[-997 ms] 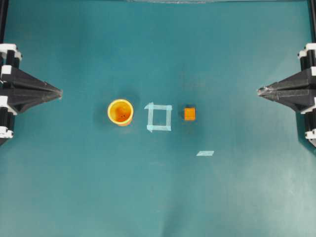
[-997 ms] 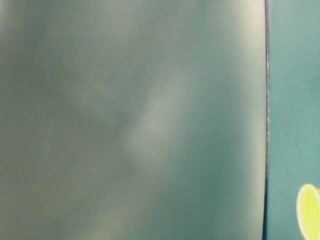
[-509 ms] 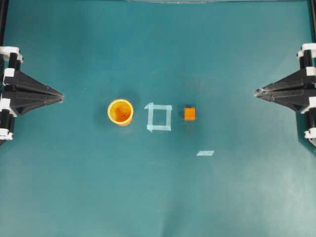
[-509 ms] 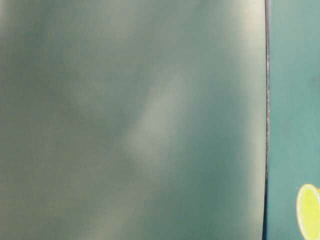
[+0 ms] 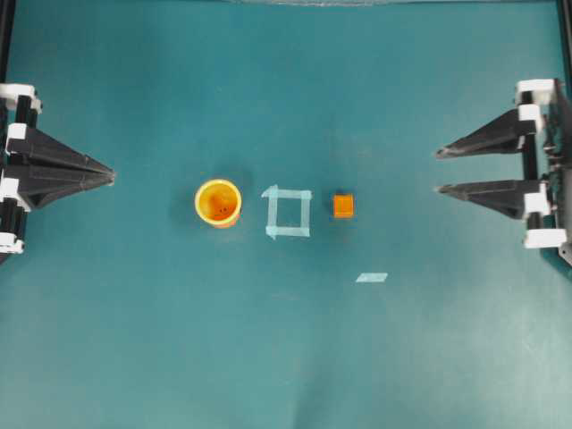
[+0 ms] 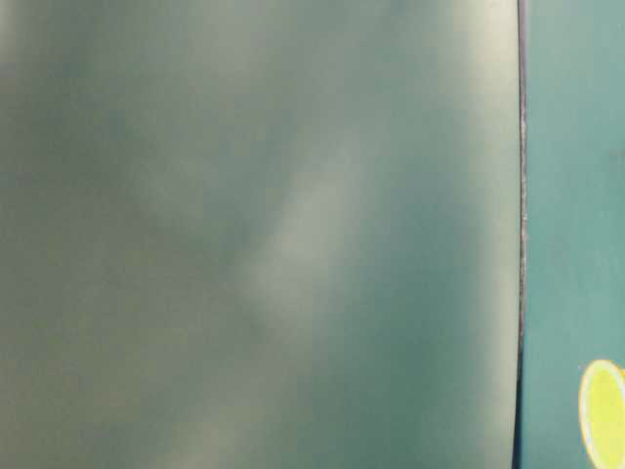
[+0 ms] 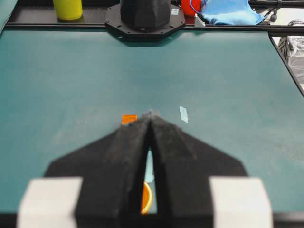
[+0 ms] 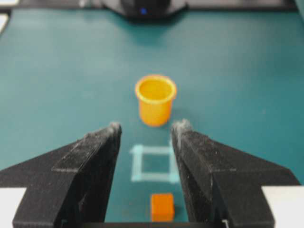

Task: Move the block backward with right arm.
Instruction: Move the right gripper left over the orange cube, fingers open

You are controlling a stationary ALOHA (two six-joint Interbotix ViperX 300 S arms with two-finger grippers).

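The block (image 5: 343,206) is sitting untouched mid-tabletop. The right claw (image 5: 438,171) is standing open, well apart near the right edge; the left claw (image 5: 109,172) is resting closed. Reaching, gripping and moving are all remaining.

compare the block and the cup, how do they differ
The block is a small, flat-sided cube; the cup is round, open-topped, taller and clearly larger. The block sits right of the taped square in the overhead view, the cup left of it. Both are orange, rest on the teal table, and neither is touched by a gripper.
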